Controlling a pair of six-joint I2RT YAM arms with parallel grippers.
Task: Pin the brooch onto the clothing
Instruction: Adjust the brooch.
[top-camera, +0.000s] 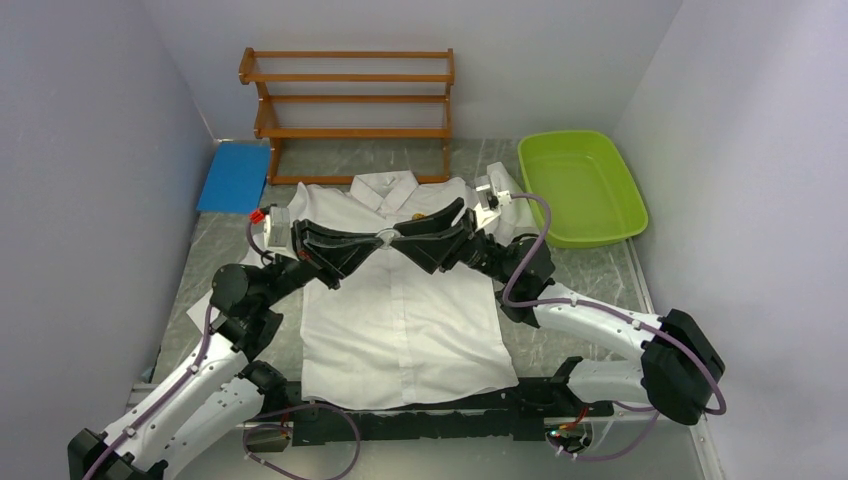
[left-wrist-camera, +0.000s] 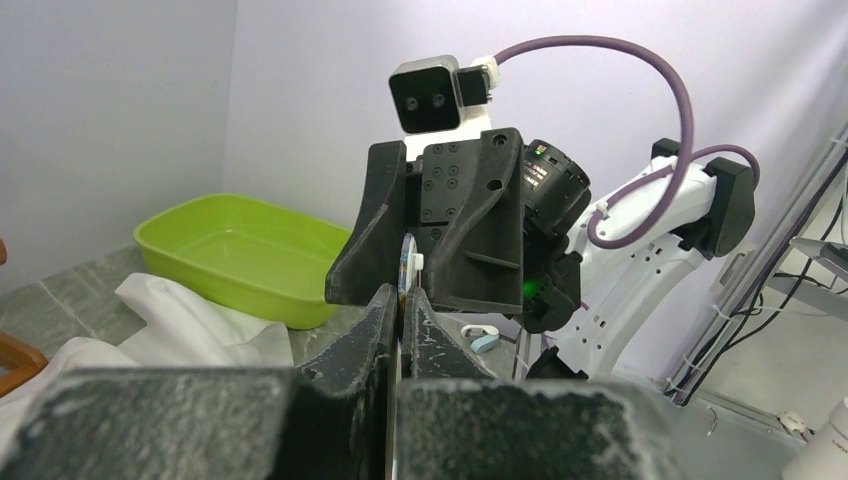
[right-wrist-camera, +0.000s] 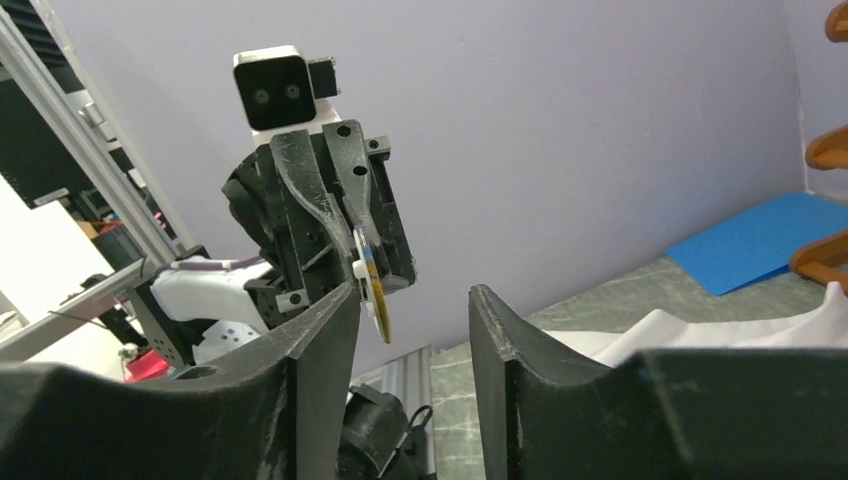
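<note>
1. Two arm bases sit at the bottom edge of the top view. The hem of one white shirt (top-camera: 400, 330) lies just beyond them. The shirt lies flat on the grey table (top-camera: 590, 280), buttoned front up, collar toward the far wall.
2. Bare table strips run along the left and right edges of the shirt. The right strip is the wider one.
3. Both arms meet above the upper chest of the shirt, just below the collar.
4. The left gripper (left-wrist-camera: 400, 300) has its fingers pressed together on one round brooch (right-wrist-camera: 377, 288), pinching the thin disc by its edge and holding it clear of the fabric.
5. The right gripper (right-wrist-camera: 413, 295) has its fingers spread. The brooch stands between them, close to the finger at frame left.
6. Farther back are one green tray (top-camera: 578, 190) at upper right beside the sleeve, one blue pad (top-camera: 235, 175) at upper left, and one wooden rack (top-camera: 350, 100) with three shelves against the far wall.
7. Walls close off the left, right and far sides.
</note>
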